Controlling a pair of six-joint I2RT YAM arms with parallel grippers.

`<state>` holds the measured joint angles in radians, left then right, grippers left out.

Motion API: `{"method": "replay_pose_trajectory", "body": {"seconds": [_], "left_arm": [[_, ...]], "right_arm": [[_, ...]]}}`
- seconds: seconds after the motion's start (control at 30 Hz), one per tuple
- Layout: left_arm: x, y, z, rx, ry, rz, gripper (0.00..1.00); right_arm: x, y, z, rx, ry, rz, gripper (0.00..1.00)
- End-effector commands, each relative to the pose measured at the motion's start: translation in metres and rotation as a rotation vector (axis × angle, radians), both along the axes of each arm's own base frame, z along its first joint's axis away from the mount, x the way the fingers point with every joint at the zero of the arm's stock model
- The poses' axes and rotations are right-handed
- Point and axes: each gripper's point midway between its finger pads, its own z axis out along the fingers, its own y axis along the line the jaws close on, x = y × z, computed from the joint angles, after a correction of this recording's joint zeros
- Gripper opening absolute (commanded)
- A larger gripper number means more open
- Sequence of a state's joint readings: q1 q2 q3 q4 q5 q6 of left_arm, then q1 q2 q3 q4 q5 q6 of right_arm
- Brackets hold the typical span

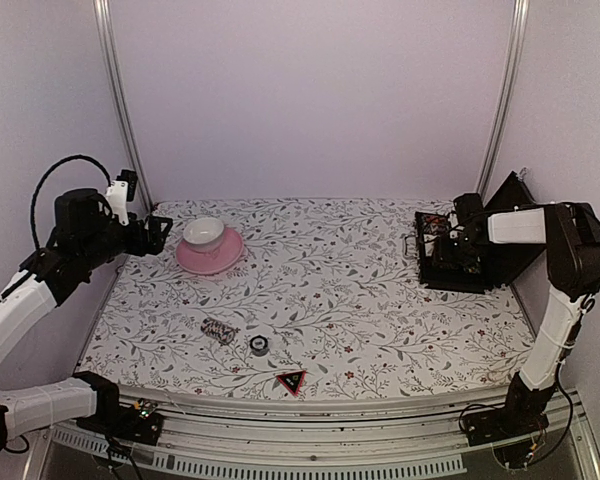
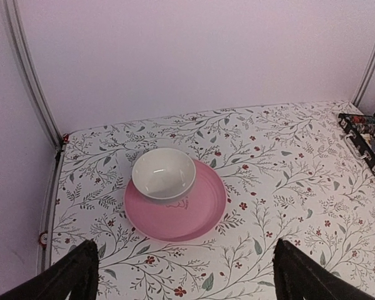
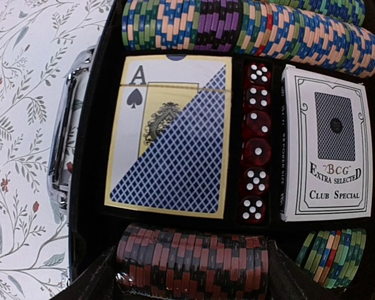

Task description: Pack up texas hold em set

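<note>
In the open black case [image 1: 445, 282] at the tabletop's [image 1: 380, 300] far right, our right pincer [image 3: 190, 278] straddles the red-black chip roll [image 3: 194, 256], most likely clenched on it, so pulling away could spill chips, while our released left pincer [image 1: 158, 232] risks clipping the white cup [image 1: 204, 233] near it.

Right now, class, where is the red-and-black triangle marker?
In the top view, the triangle marker lies at the table's near edge, about centre, just right of a small dark ring.

white box [image 3: 327, 142] apparently "BCG", blue box [image 3: 169, 134] "A"
</note>
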<state>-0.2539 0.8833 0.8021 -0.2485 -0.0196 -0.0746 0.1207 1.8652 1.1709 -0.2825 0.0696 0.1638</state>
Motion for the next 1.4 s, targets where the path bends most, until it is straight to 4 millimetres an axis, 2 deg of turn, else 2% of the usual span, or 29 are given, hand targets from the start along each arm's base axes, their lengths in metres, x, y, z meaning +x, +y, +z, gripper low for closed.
{"method": "replay_pose_trajectory", "body": {"seconds": [0.0,0.6,1.07,1.37], "left_arm": [[0.002,0.005,-0.005,0.012,0.001,0.013,0.97],[0.000,0.006,-0.004,0.006,-0.003,0.013,0.97],[-0.001,0.004,-0.004,-0.001,-0.002,0.003,0.97],[-0.001,0.004,-0.004,-0.001,0.000,0.000,0.97]], "right_arm": [[0.019,-0.013,0.012,-0.035,-0.066,-0.017,0.45],[0.012,-0.053,0.012,-0.122,-0.053,-0.079,0.45],[0.007,-0.070,0.020,-0.187,-0.055,-0.115,0.49],[0.005,-0.072,0.022,-0.197,-0.053,-0.113,0.57]]}}
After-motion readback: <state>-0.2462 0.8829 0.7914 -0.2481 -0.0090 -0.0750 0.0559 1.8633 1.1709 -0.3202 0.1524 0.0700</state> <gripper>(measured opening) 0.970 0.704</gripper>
